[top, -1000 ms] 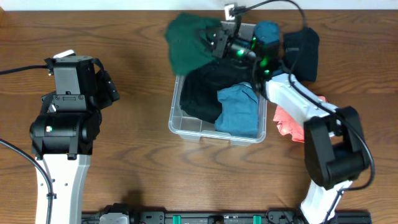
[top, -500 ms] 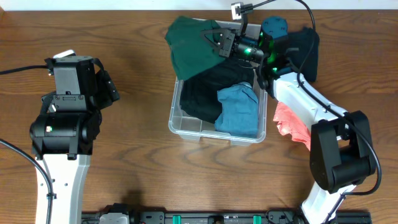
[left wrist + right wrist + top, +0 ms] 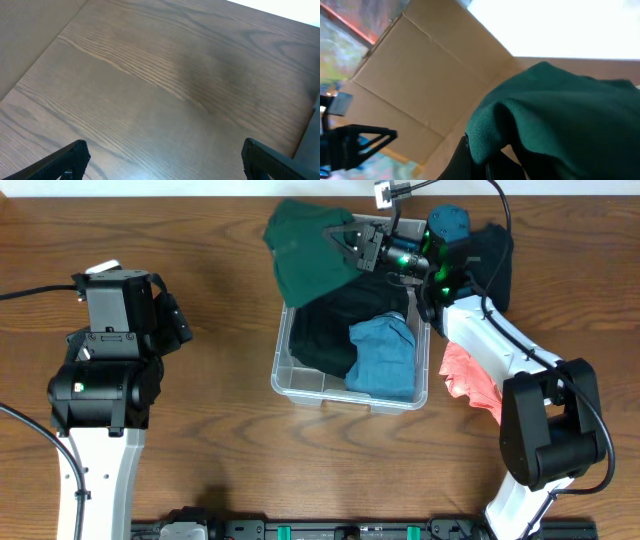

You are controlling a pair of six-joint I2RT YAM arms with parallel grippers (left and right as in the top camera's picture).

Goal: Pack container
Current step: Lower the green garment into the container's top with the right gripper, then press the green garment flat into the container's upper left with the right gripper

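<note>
While right pincer point(image 3: 346, 241) pinches green cloth point(image 3: 300, 252), container point(image 3: 330, 397) holds black garment point(image 3: 335, 330), blue garment point(image 3: 386, 360), left pincer point(image 3: 161, 159) spread.

The white-and-black left arm point(image 3: 97, 450) has a tapered white lower link, rounded black joint housings with one small green light, and a boxy black wrist block topped by a white tab. The white-and-black right arm point(image 3: 490, 345) has white links, black cylindrical joints, glowing green lights point(image 3: 432, 278) and black jaws. Thin black cables point(image 3: 30, 293) trail from both.
</note>
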